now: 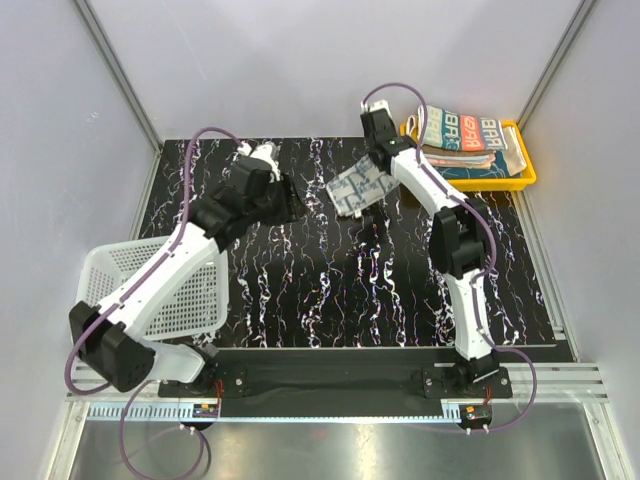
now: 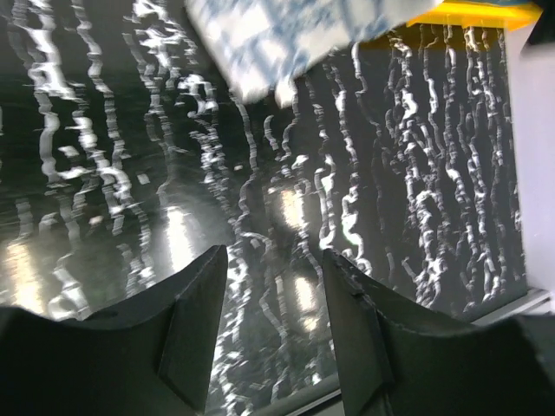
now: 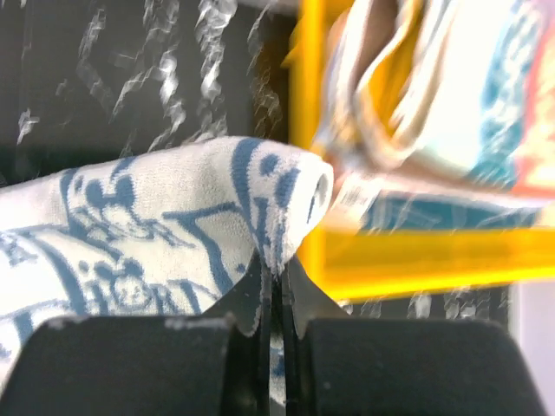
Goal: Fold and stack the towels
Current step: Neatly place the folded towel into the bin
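A white towel with navy pattern (image 1: 358, 188) hangs folded above the black marbled table, left of the yellow tray. My right gripper (image 3: 276, 269) is shut on its folded edge, and the cloth (image 3: 156, 225) bulges above the fingertips. In the top view, that gripper (image 1: 385, 165) sits at the towel's right corner. Several folded towels (image 1: 470, 135) are stacked in the tray, a teal-red lettered one on top. My left gripper (image 2: 273, 286) is open over bare table with nothing between its fingers. The patterned towel (image 2: 277, 35) is ahead of it. In the top view the left gripper (image 1: 288, 203) is left of the towel.
The yellow plastic tray (image 1: 526, 180) stands at the table's back right corner, close to the right gripper (image 3: 390, 260). A white mesh basket (image 1: 185, 300) sits at the front left, partly under the left arm. Grey walls close in the table.
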{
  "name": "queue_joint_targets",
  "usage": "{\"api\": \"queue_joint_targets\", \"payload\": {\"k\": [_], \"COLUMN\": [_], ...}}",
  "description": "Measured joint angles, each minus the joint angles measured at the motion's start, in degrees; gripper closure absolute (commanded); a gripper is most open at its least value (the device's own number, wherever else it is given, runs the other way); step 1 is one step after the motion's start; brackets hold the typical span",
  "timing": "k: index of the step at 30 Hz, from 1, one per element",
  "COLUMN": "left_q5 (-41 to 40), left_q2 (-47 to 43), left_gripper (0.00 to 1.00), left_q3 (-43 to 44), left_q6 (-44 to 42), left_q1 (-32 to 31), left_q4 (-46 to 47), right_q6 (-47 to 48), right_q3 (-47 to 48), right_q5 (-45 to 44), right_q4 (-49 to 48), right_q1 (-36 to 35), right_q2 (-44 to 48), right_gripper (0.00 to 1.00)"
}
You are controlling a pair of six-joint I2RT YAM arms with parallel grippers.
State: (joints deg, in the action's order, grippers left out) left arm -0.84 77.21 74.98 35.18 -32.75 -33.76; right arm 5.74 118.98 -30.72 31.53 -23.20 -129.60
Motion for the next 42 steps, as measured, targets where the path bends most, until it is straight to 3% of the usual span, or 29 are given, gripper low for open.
{"api": "queue_joint_targets", "payload": {"k": [4,9,26,42], "left_q5": [0.11,0.37,6.05,9.11], "left_q2": [-2.71,-3.04,-2.99,-2.99], "left_gripper": [0.47,0.47,0.48,0.48], "left_q3": [-0.31,-2.03,-5.6,-6.78], "left_q6": [-3.8,-7.21,-10.78,-10.8], "left_q1": [2.89,5.22,7.17,7.56], "left_q4": [-3.8,-5.92,-6.25,-5.51], "right_q6": [7.3,14.56,28.79,32.79], "right_q3": [15.58,26.53,33.44,34.05], "right_q5": [-0.39,-2.45,-5.2,-6.27], "right_q4": [2.27,3.72,-8.46,-14.62], "right_q1": [2.64,4.92,5.77,7.32], "right_q2": [-7.23,-11.43,-11.93,-11.89], "right_gripper": [1.0,1.0,1.0,1.0]}}
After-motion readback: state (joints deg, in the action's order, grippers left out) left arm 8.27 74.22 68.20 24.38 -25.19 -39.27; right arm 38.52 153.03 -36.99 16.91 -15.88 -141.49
